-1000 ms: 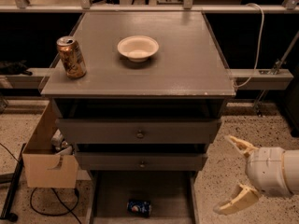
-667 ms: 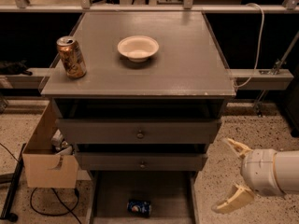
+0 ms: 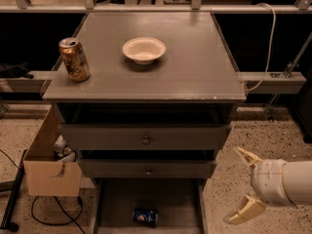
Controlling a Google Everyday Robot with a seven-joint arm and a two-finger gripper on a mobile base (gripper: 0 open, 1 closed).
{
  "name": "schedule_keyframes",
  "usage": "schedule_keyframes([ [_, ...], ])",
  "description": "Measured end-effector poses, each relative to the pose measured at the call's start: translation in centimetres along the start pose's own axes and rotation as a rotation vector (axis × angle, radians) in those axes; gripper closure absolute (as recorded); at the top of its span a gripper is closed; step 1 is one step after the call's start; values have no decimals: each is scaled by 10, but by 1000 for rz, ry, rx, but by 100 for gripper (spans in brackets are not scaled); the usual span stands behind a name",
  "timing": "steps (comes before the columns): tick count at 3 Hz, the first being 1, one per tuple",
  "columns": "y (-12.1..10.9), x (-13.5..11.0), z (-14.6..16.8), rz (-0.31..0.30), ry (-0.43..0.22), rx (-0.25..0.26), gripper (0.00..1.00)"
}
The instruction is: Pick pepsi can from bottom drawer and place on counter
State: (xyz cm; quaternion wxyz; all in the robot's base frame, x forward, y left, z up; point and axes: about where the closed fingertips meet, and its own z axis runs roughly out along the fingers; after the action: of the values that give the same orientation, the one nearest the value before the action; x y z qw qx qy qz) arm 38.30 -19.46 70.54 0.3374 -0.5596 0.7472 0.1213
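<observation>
Gripper (image 3: pixel 232 185) is sitting at lower right of frame, right of the cabinet, hovering over the speckled floor (image 3: pixel 273 135). Its two tan fingers (image 3: pixel 246 211) are spreading wide and holding nothing (the white wrist body is running off the right edge).

Pepsi can (image 3: pixel 146 217) is lying on its side at bottom centre of frame, resting on the flat grey floor of the bottom drawer (image 3: pixel 161 196). The drawer is standing pulled out. The can is sitting about mid-width, clear of both side walls and well apart from the gripper.

Above that, the two knobbed drawers are showing: both sticking out slightly. A cardboard box (image 3: pixel 51 177) is leaning beside the cabinet at centre left, with a black cable (image 3: pixel 48 213) trailing on the floor just below it.

Further back, the counter (image 3: pixel 195 67) is filling the upper middle of frame. The gold-brown can (image 3: pixel 74 59) is standing upright near its left edge. A white bowl (image 3: pixel 144 49) is sitting upright near the counter's middle, right of that can and well apart from it. A white cable (image 3: pixel 267 43) is hanging at upper right, beyond the counter's right edge.
</observation>
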Motion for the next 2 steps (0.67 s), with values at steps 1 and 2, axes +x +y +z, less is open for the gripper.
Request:
schedule_keyframes([
  [1, 5, 7, 23, -9, 1, 12, 0],
  [2, 27, 45, 82, 20, 5, 1, 0],
])
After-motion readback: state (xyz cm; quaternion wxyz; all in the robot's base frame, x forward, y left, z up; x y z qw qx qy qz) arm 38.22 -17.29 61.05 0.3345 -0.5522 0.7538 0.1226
